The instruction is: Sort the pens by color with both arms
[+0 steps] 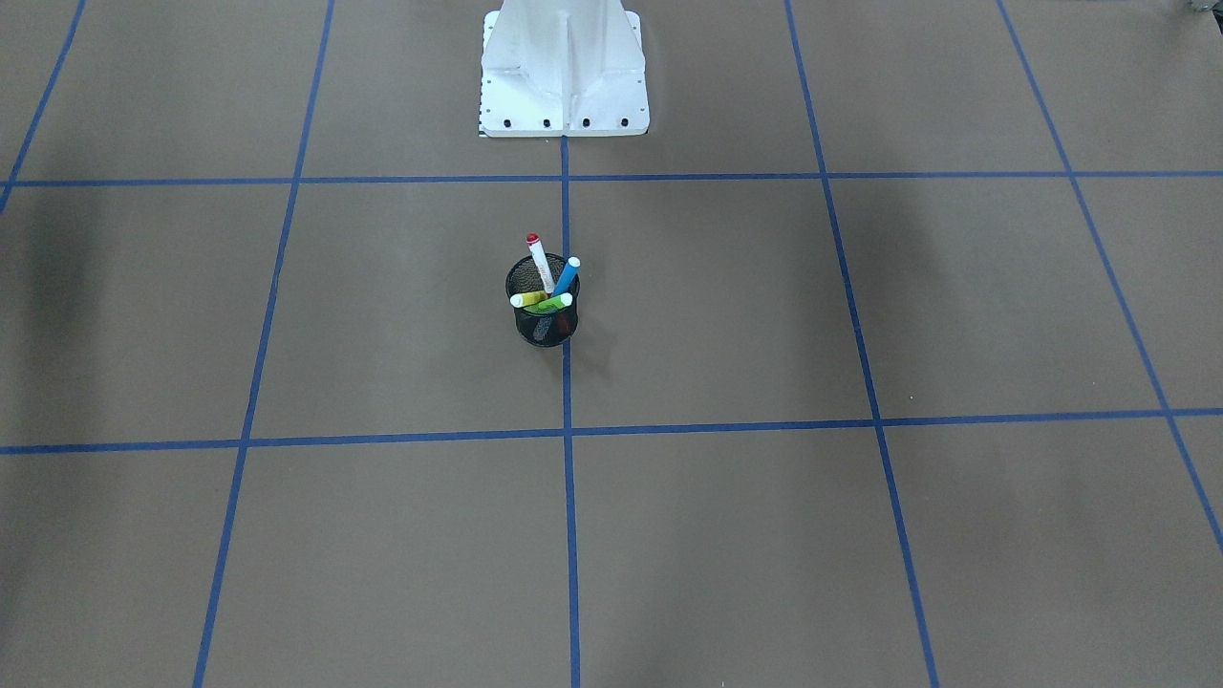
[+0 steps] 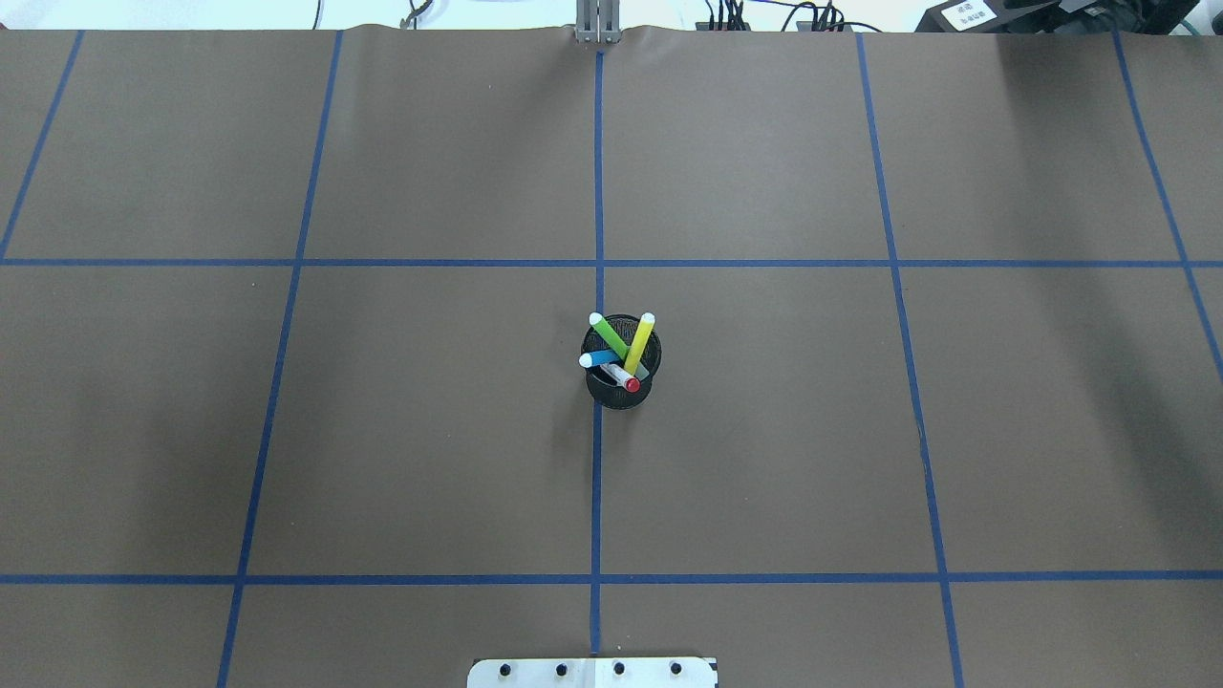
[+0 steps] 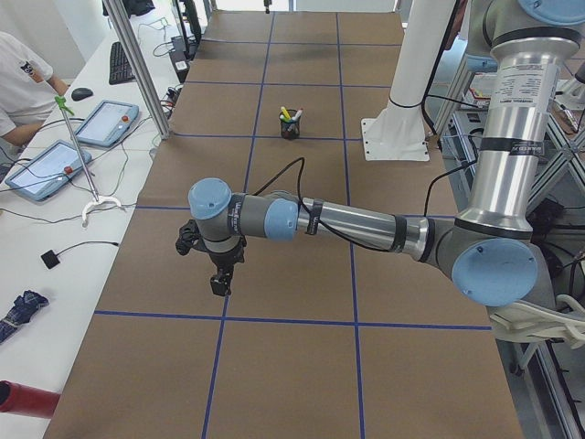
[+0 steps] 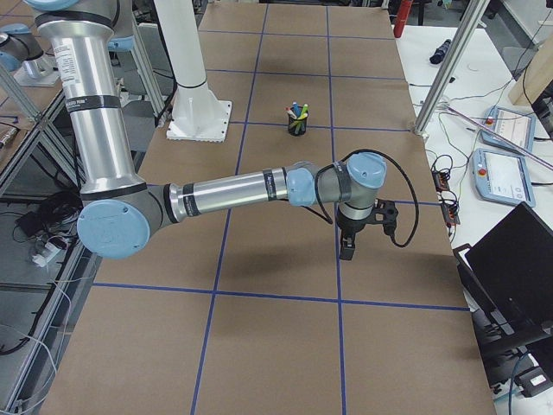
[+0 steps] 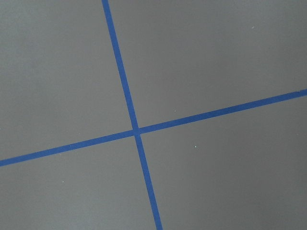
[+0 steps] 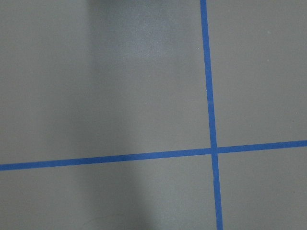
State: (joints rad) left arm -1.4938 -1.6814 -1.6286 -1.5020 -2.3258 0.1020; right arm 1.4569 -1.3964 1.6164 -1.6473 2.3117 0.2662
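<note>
Now the slim blue pen (image 2: 600, 357), red-capped white pen (image 2: 621, 376), green pen (image 2: 610, 335) and yellow pen (image 2: 639, 342) lean in a black mesh cup (image 2: 616, 397) mid-table. They are probably light, hard and slippery, so pinch the tops. The black left gripper (image 3: 219, 287) and right gripper (image 4: 346, 252) hang far off. How wide they are, I cannot tell.

A black mesh cup (image 2: 616, 394) stands on the brown worktop (image 2: 382, 430), well beyond the left hand (image 3: 219, 285), on a blue tape line (image 2: 598, 191). A white pedestal (image 1: 564, 76) rises near the cup. A tablet (image 3: 108, 123) lies off the worktop beside that hand.
</note>
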